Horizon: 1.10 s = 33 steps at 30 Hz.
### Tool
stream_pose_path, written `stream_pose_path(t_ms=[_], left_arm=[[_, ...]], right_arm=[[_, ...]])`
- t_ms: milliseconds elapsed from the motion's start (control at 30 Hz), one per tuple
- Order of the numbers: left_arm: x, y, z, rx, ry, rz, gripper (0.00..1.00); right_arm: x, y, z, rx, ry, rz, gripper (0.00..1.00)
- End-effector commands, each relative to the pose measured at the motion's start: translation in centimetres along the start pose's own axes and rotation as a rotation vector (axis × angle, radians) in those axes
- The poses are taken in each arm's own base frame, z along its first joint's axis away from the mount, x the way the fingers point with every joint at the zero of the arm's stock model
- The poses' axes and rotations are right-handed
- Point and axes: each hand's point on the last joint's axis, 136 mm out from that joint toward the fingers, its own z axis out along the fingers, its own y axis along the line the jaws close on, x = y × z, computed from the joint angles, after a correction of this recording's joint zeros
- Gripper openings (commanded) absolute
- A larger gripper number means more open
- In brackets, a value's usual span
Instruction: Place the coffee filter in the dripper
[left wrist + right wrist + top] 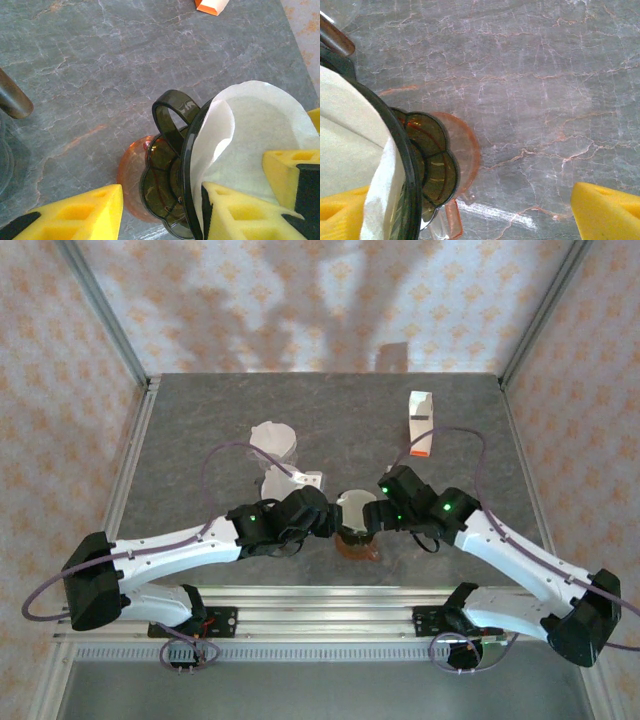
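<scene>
The dark see-through dripper [355,523] stands on an orange glass cup [357,546] at the table's near middle. A white coffee filter [353,507] sits inside it. In the left wrist view the filter [260,125] lines the dripper [170,175]. My left gripper [162,189] is partly open: its right finger [235,212] rests inside on the paper, and its left finger [80,215] stays clear of the cup [131,180]. My right gripper [470,200] is wide open, with one finger [340,215] in the filter [350,140] and the dripper rim [407,165] between its jaws.
A white and orange carton [421,424] stands at the back right, its orange end [211,5] showing in the left wrist view. A white paper holder [273,440] and a clear glass vessel [283,480] stand behind my left gripper [322,520]. My right gripper [377,514] faces it.
</scene>
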Motion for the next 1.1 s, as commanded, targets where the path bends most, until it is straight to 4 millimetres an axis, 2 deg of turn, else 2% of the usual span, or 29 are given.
stream_pose_path(t_ms=[0, 233, 467, 767, 1067], left_arm=[[0.2, 1.1, 0.1, -0.042, 0.007, -0.009, 0.44], [0.2, 1.0, 0.0, -0.037, 0.006, -0.012, 0.45], [0.3, 1.0, 0.2, -0.038, 0.01, -0.008, 0.45], [0.3, 1.1, 0.3, -0.036, 0.008, -0.017, 0.46], [0.2, 1.1, 0.3, -0.04, 0.007, -0.017, 0.46]], right_arm=[[0.7, -1.6, 0.1, 0.064, 0.009, 0.014, 0.91], [-0.2, -0.7, -0.1, 0.028, -0.012, 0.012, 0.91], [-1.7, 2.0, -1.5, -0.12, -0.061, 0.007, 0.91], [0.0, 2.6, -2.3, -0.191, -0.049, 0.041, 0.9], [1.8, 2.7, -1.9, -0.204, -0.014, 0.031, 0.86]])
